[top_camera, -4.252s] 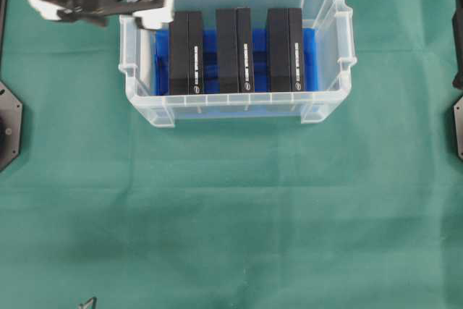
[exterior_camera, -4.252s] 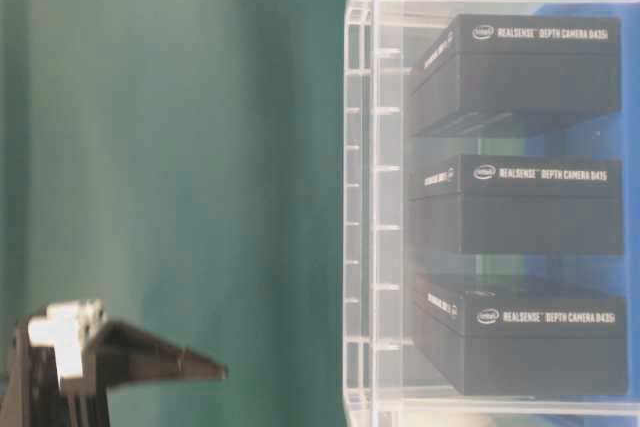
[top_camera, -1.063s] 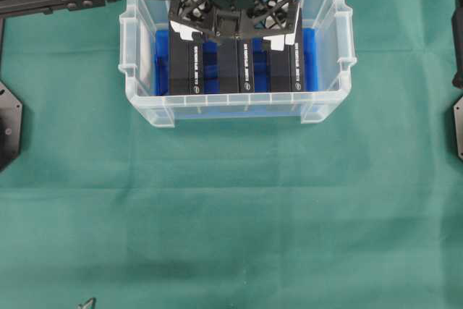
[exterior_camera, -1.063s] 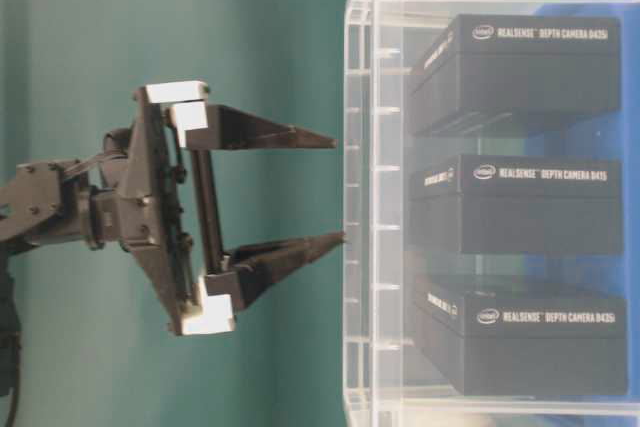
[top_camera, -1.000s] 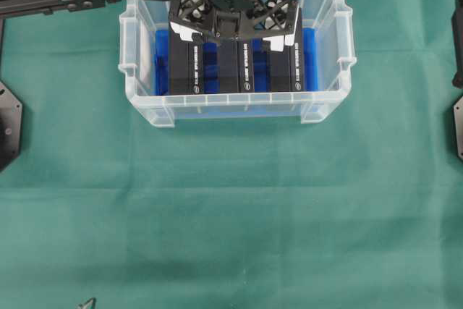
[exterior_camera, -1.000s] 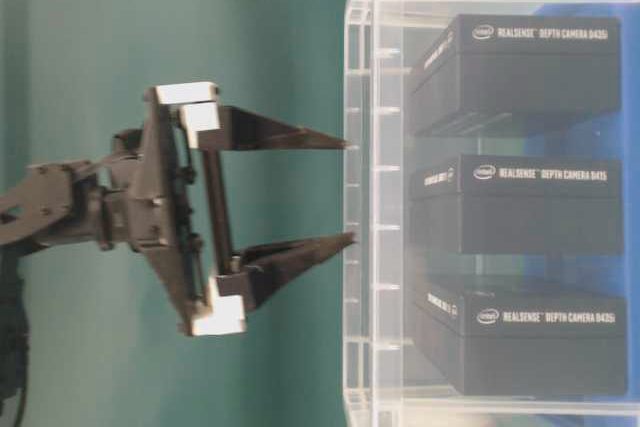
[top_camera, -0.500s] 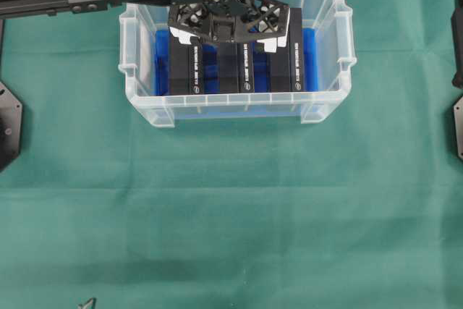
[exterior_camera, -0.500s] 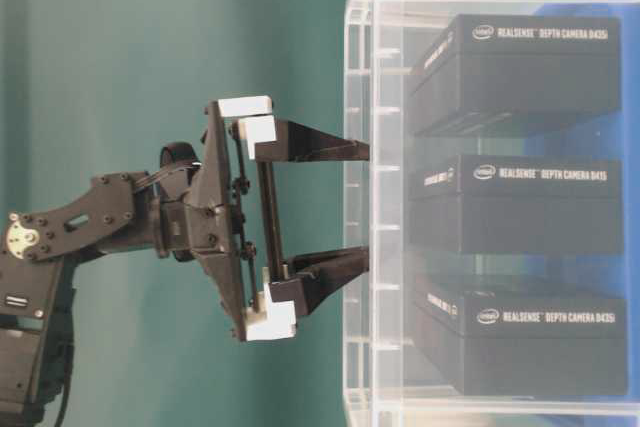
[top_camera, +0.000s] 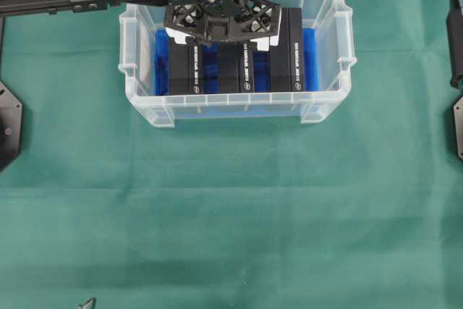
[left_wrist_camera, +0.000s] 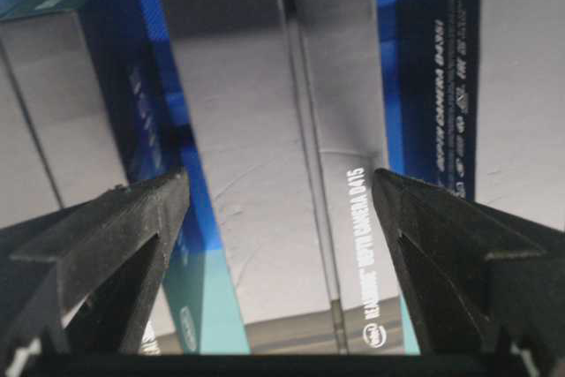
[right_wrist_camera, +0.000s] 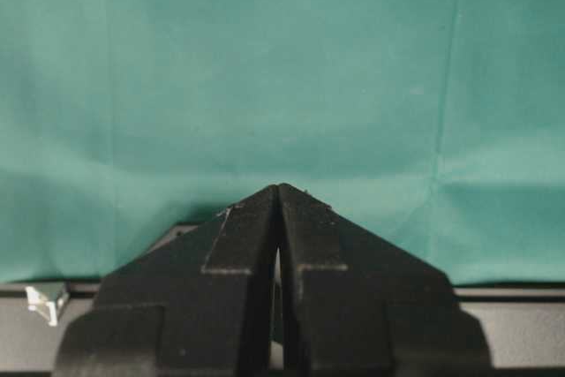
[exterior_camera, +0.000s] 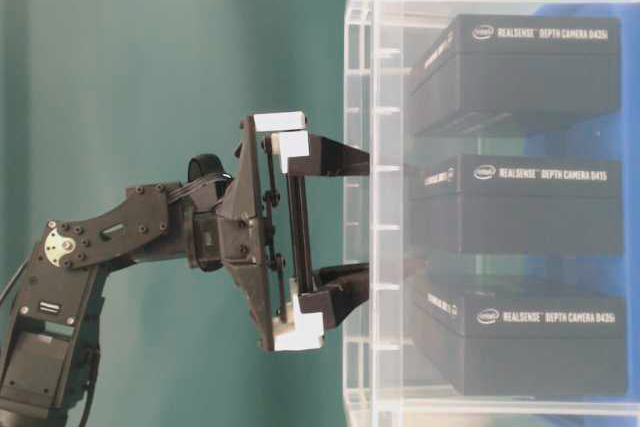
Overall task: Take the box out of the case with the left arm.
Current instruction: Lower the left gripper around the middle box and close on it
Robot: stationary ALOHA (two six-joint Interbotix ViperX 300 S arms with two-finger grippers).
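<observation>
A: Where's the box (left_wrist_camera: 282, 183)?
B: In the case (top_camera: 329, 70), middle of three black boxes standing on the blue lining.
A: And the left gripper (left_wrist_camera: 278, 196)?
B: Inside the case rim, jaws wide apart, one finger (left_wrist_camera: 106, 245) on each side of that box, holding nothing.
A: The right gripper (right_wrist_camera: 278, 193)?
B: Over the green cloth (top_camera: 231, 208), jaws pressed together, empty.

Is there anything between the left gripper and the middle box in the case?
Nothing visible. The left gripper is open, and its fingers straddle the middle box with only free space between. The case has no lid.
</observation>
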